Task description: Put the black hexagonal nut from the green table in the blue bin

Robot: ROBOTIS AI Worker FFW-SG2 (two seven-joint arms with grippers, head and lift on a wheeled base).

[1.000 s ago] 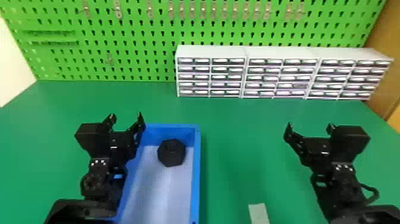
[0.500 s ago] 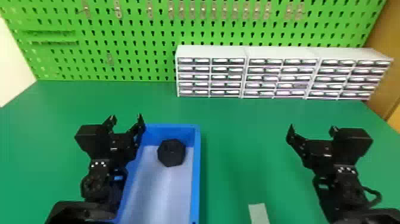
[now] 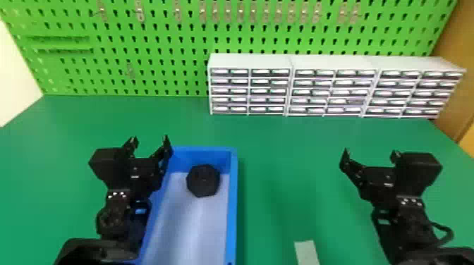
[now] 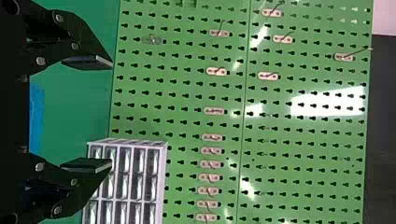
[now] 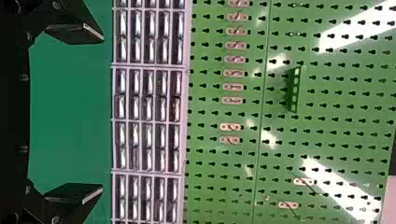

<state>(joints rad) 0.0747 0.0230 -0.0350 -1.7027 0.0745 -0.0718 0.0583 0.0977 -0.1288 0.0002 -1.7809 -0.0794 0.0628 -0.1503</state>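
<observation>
Green table (image 3: 275, 169): pale flat piece (image 3: 307, 252) at near edge, right of blue bin (image 3: 232, 197). Black hexagonal nut (image 3: 203, 180) inside bin, on its pale floor toward the far end. Left claw (image 3: 150, 141) at bin's left side, fingers apart, nothing between; right claw (image 3: 370, 153) well to the right, likewise spread and empty. White drawer cabinets (image 3: 248, 61) in a row, far centre to right. Behind: green pegboard (image 3: 169, 45) with metal hooks (image 3: 140, 12); brown panel (image 3: 455, 45) at right.
</observation>
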